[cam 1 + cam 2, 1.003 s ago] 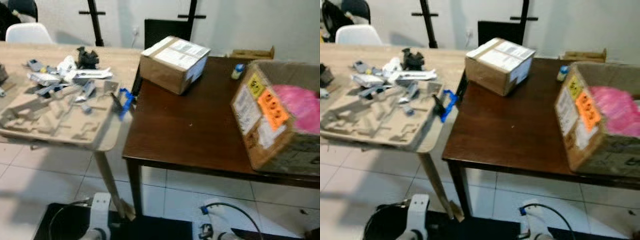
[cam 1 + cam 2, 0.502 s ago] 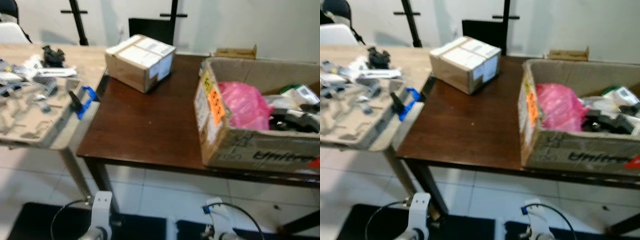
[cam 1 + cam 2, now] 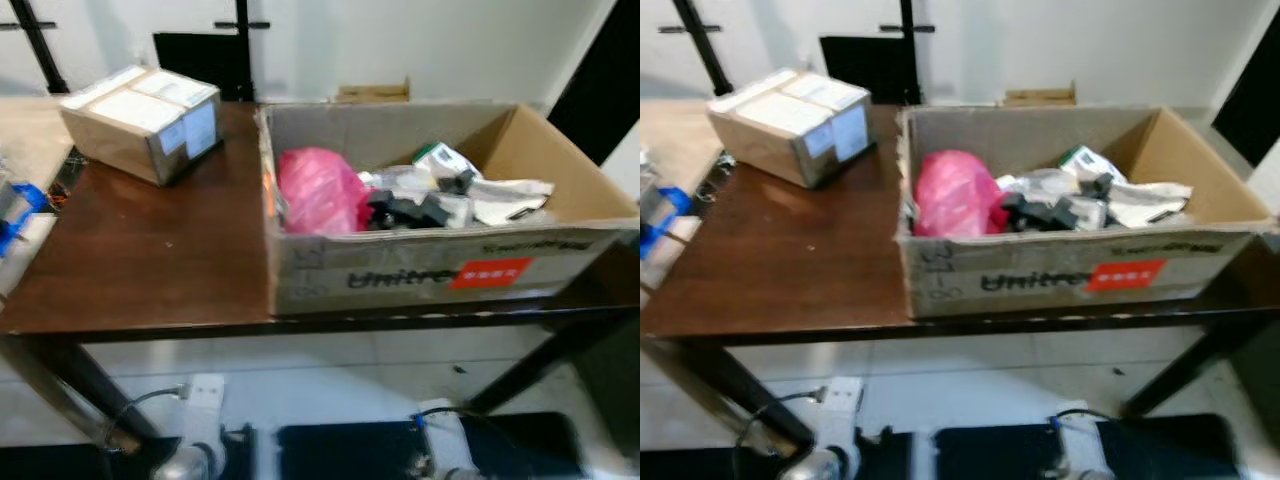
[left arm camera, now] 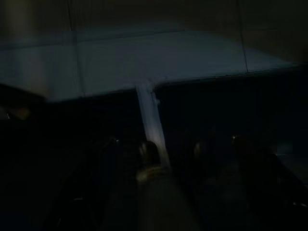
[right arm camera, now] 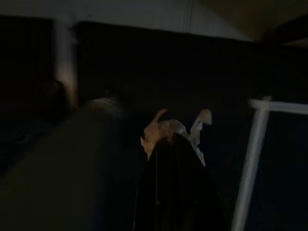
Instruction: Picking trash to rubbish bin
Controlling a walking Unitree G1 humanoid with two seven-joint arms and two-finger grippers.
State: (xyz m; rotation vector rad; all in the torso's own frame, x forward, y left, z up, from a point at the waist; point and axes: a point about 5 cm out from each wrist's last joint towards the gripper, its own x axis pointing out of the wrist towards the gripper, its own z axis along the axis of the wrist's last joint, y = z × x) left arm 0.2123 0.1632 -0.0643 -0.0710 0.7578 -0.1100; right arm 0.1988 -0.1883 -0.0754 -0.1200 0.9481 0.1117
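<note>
Landmark: large open brown cardboard box [image 3: 1070, 275] with black lettering and a red label on its front wall, stood on the dark brown wooden desk [image 3: 790, 280], its front wall near the desk's front edge.
Box contents: crumpled pink plastic bag [image 3: 955, 195] at the robot's-left end of the box; black, white and green bits of trash [image 3: 1080, 195] heaped beside the bag toward the middle; right end of the box bare cardboard.
Left of the box: smaller sealed brown cardboard parcel with white labels [image 3: 790, 125], lying on the same desk, well apart from the box and further back.
Behind the box: black chair back [image 3: 870, 65] against a white wall; small flat piece of brown cardboard [image 3: 1040, 97] just past the rear wall of the box.
Far left of the box: blue object [image 3: 662, 210] at the edge of a pale desk, too blurred to identify.
Below the box: white tiled floor under the desk, with the robot's own body parts and cables at the lower edge of the head views.
Left pincer: wrist view very dark; state impossible to tell.
Right pincer: dark wrist view; pale crumpled scrap [image 5: 175, 132] visible at the tip of the black fingers [image 5: 173, 192], seemingly pinched, grip too dim to confirm.
</note>
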